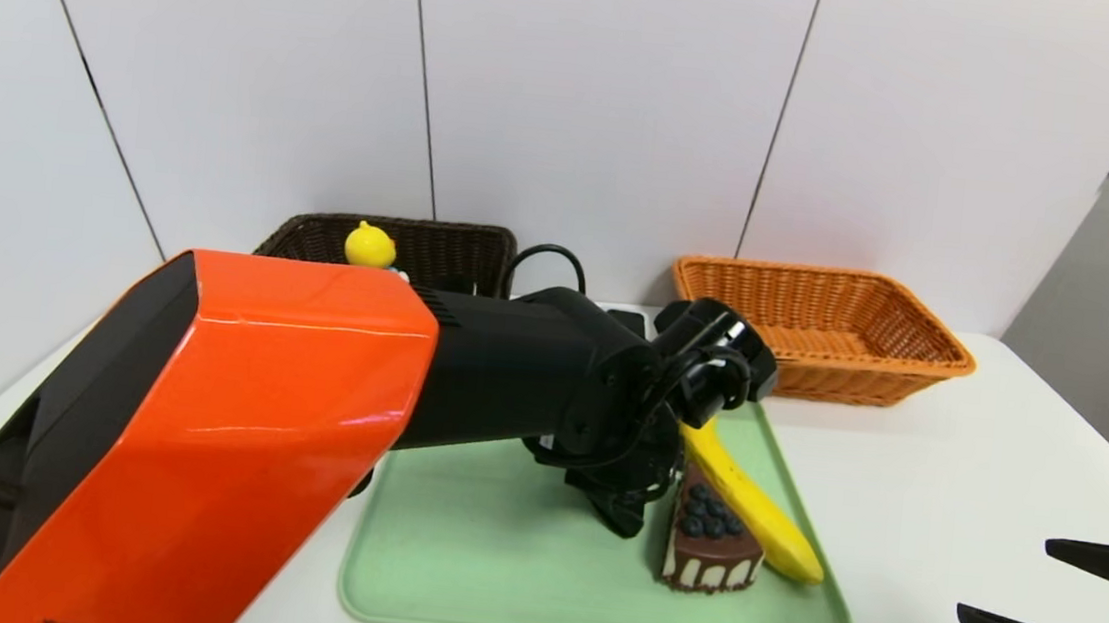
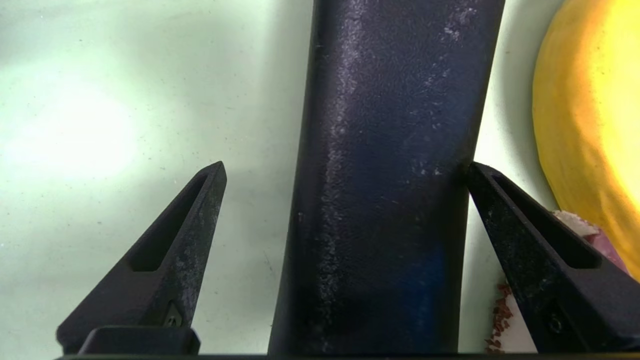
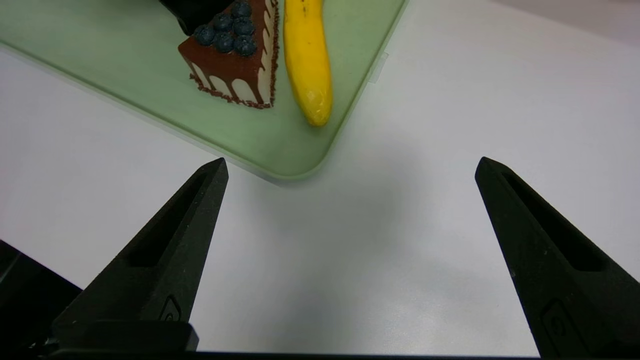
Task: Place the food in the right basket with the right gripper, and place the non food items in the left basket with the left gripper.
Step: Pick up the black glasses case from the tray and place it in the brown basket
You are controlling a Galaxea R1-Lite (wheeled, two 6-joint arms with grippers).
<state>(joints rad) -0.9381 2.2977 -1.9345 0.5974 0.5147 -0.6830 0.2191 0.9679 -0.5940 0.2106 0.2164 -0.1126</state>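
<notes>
Left basket: dark woven, at the back of the surface; the yellow duck toy shows at its near rim, apparently inside already
Left hand: jaws spread, straddling a flat black item on the green tray; one finger touches its edge, likely lined up to pinch it
Food: cake wedge and banana side by side on the tray, awaiting the other arm
Right basket: orange, behind the tray
Right hand: open, hovering over bare white surface beside the tray's corner; seemingly idle
</notes>
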